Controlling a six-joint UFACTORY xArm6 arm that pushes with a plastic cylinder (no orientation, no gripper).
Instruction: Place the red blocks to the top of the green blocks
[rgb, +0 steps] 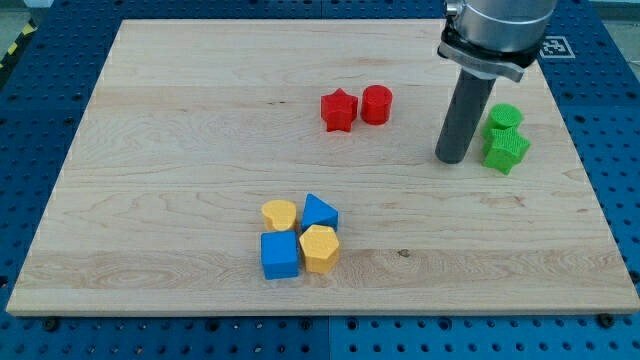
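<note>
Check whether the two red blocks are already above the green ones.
Not yet. The red star and red cylinder sit left of the green blocks, with my tip between the pairs.

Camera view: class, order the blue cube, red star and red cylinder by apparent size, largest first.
1. blue cube, though it lies nearer the view's bottom, so nearness may help.
2. red star and red cylinder look alike.

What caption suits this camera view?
My tip sits left of the green blocks, right of the red blocks.
</note>
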